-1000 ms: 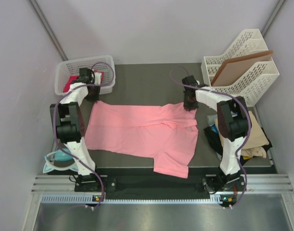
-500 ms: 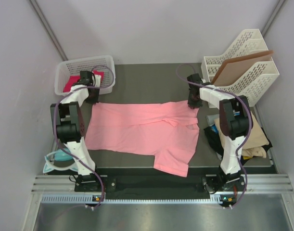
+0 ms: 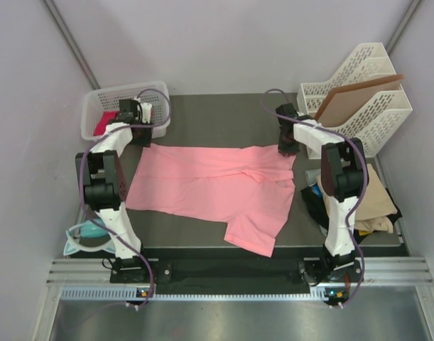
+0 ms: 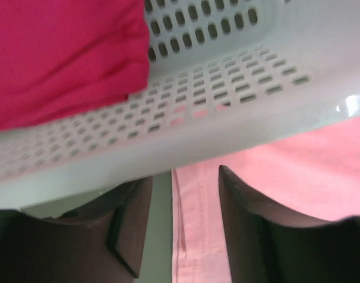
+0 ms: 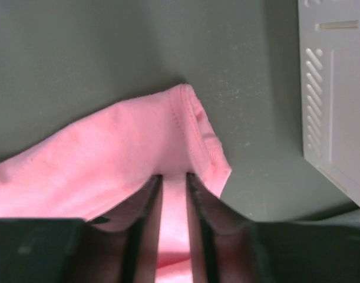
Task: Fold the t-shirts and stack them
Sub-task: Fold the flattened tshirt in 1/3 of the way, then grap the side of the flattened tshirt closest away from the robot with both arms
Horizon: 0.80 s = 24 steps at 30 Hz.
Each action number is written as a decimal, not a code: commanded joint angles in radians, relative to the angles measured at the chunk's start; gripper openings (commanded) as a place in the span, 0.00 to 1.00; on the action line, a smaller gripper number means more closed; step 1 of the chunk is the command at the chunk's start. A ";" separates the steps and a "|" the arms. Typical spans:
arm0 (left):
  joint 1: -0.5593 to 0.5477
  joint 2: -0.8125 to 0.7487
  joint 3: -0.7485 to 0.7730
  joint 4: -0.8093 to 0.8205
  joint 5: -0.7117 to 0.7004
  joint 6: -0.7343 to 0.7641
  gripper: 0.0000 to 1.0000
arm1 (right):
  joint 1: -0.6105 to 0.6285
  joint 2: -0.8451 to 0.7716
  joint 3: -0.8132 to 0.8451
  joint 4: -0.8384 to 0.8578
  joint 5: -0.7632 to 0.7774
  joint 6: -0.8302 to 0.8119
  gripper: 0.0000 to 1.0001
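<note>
A salmon pink t-shirt [image 3: 209, 185] lies spread across the dark table, one sleeve hanging toward the near edge. My left gripper [image 3: 140, 136] hovers at the shirt's far left corner, beside the basket. It is open, and the shirt's hem [image 4: 194, 236] lies loose on the table below its gap [image 4: 184, 177]. My right gripper [image 3: 288, 147] is at the far right corner, its narrow jaws [image 5: 173, 177] slightly open over the pink cloth [image 5: 138, 147]. A magenta-pink t-shirt [image 3: 105, 122] [image 4: 62, 53] sits in the basket.
The white perforated basket [image 3: 124, 92] [image 4: 227, 118] stands at the far left. A white file rack [image 3: 362, 117] [image 5: 339, 100] with a brown board [image 3: 355, 94] stands far right. Tan [image 3: 376, 202] and black [image 3: 315, 206] shirts are piled at the right edge. A pale teal object [image 3: 85, 233] lies near left.
Both arms drew the shirt's far edge a little farther back. The left gripper opened and let go of its corner. The right gripper's jaws have widened slightly on the cloth.
</note>
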 commanded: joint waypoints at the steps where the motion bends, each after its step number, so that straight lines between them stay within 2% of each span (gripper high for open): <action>1: 0.003 -0.105 -0.057 0.052 -0.010 0.043 0.59 | -0.014 -0.060 0.054 -0.033 0.074 -0.013 0.31; 2: 0.003 -0.143 -0.065 0.047 -0.008 0.050 0.65 | -0.013 -0.076 0.060 -0.048 0.086 -0.016 0.47; 5: 0.004 -0.250 -0.097 0.005 -0.008 0.080 0.72 | 0.001 -0.154 0.057 -0.071 0.120 -0.025 0.64; 6: 0.003 -0.280 -0.100 -0.015 -0.004 0.084 0.77 | 0.009 -0.178 0.053 -0.076 0.133 -0.027 0.66; 8: 0.004 -0.378 -0.118 -0.092 0.044 0.113 0.79 | 0.029 -0.264 0.017 -0.082 0.153 -0.025 0.70; 11: 0.001 -0.536 -0.187 -0.190 0.145 0.155 0.80 | 0.090 -0.388 -0.050 -0.096 0.205 -0.033 0.71; 15: 0.003 -0.714 -0.394 -0.305 0.246 0.224 0.80 | 0.222 -0.591 -0.222 -0.093 0.230 -0.014 0.71; 19: 0.003 -0.866 -0.613 -0.309 0.213 0.293 0.80 | 0.378 -0.764 -0.535 -0.075 0.193 0.085 0.69; 22: 0.004 -0.897 -0.722 -0.316 0.187 0.323 0.79 | 0.473 -0.899 -0.726 -0.062 0.166 0.189 0.66; 24: 0.003 -0.892 -0.765 -0.307 0.164 0.324 0.79 | 0.548 -0.977 -0.795 -0.073 0.161 0.266 0.65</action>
